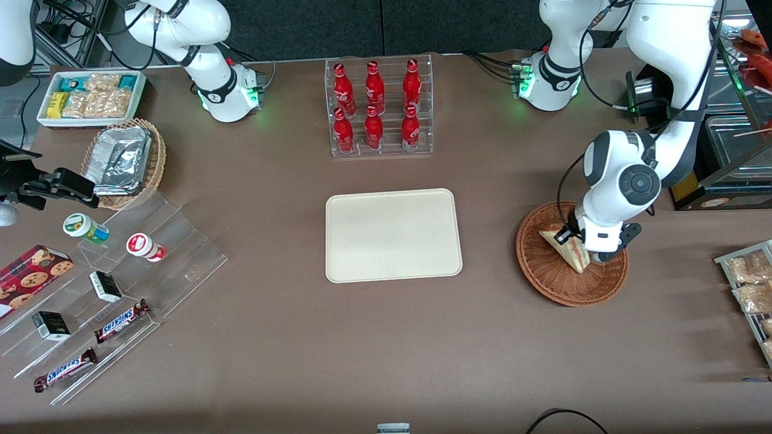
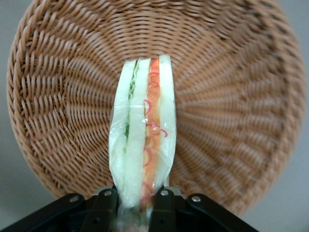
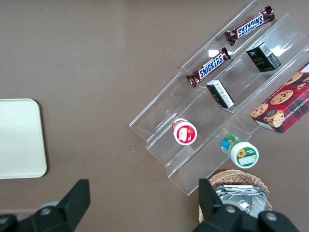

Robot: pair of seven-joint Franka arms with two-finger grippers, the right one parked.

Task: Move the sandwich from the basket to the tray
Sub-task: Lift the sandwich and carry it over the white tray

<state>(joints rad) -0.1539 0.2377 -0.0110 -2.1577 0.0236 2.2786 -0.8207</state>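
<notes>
The sandwich (image 1: 566,246) is a wrapped wedge of pale bread, standing on edge in the reddish-brown wicker basket (image 1: 543,278) toward the working arm's end of the table. My left gripper (image 1: 580,241) is down in the basket, shut on the sandwich's end. In the left wrist view the sandwich (image 2: 143,140) shows its red and green filling layers. It runs between the two black fingers (image 2: 163,209) of the gripper (image 2: 135,205), with the basket's weave (image 2: 231,96) beneath it. I cannot tell whether the sandwich still touches the basket floor. The cream tray (image 1: 393,235) lies bare at the table's middle, beside the basket.
A clear rack of red bottles (image 1: 379,107) stands farther from the front camera than the tray. Toward the parked arm's end are a clear stepped display with candy bars (image 1: 120,321), a foil-filled lighter basket (image 1: 123,163) and a white snack bin (image 1: 90,96). A wire rack of bagged snacks (image 1: 748,283) lies at the working arm's end.
</notes>
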